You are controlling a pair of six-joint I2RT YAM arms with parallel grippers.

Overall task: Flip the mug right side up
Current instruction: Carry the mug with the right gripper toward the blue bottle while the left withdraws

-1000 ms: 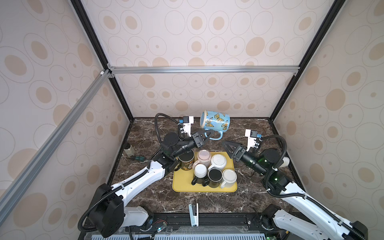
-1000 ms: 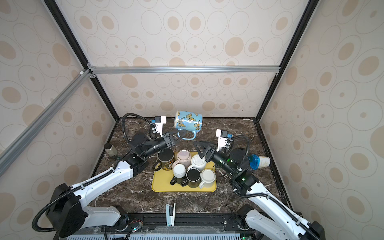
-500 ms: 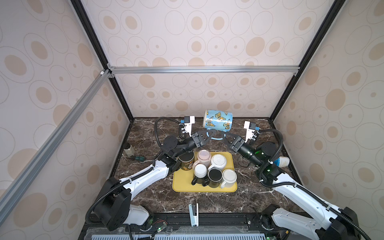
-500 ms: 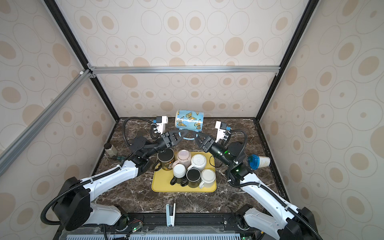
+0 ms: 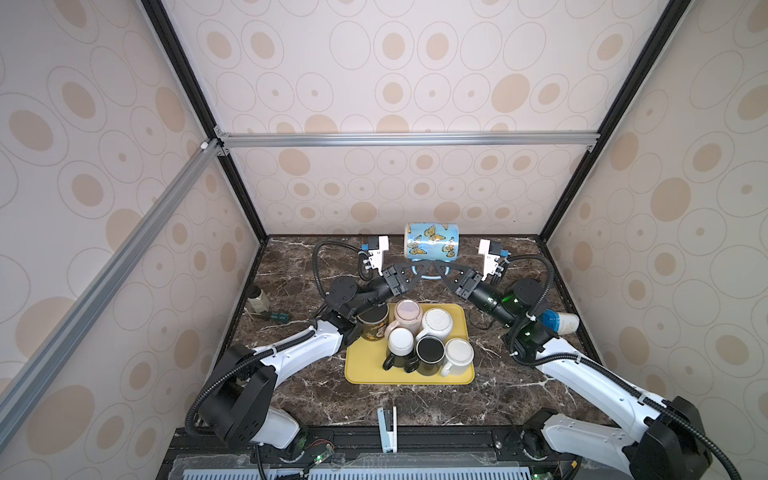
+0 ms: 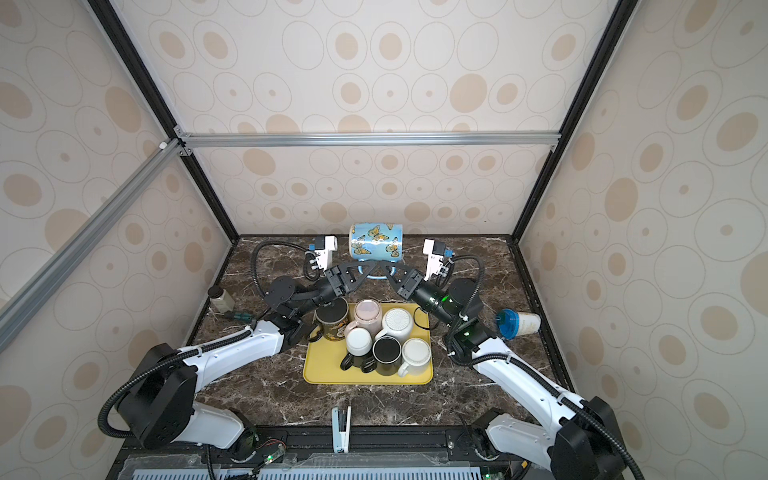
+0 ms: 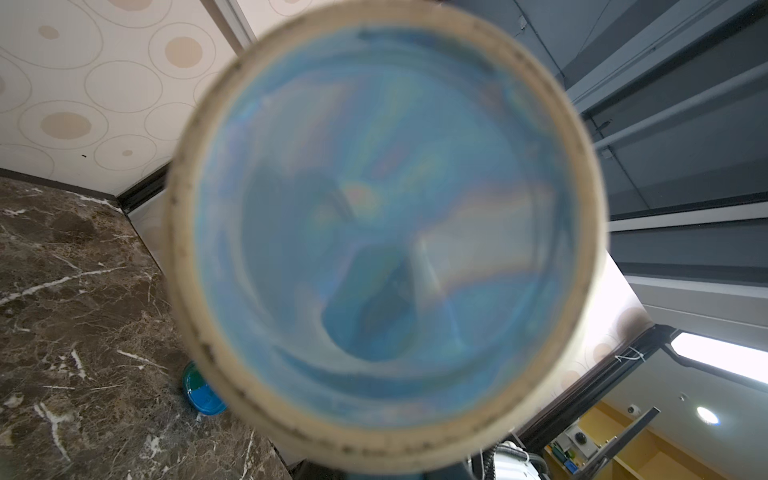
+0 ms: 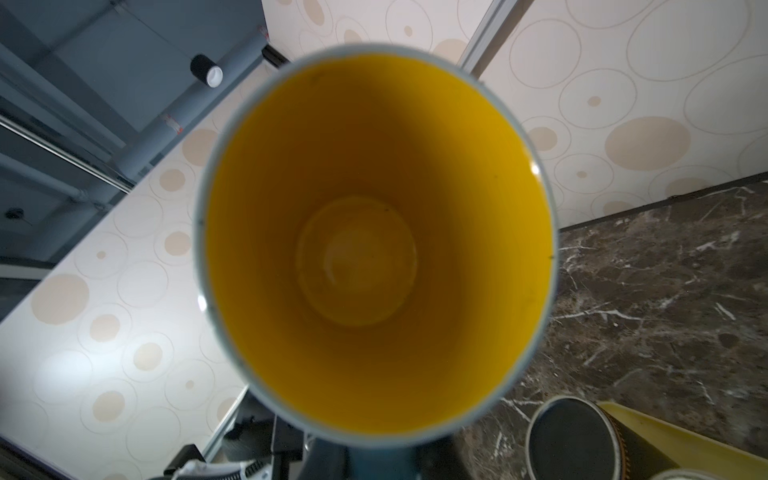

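The mug [image 5: 432, 244] hangs in the air at the far middle, above the table [image 5: 494, 390]. It now lies flat on its side, no longer tipped, with its bottom to the left and its mouth to the right. It is blue with butterflies and yellow inside. The right gripper [image 5: 437, 266] has just come in and pinched shut on the handle [image 5: 428, 277], beside the left gripper [image 5: 419, 266], which pinches it too. So the turn looks half done. The yellow tray [image 5: 365, 376] of other mugs sits nearer.
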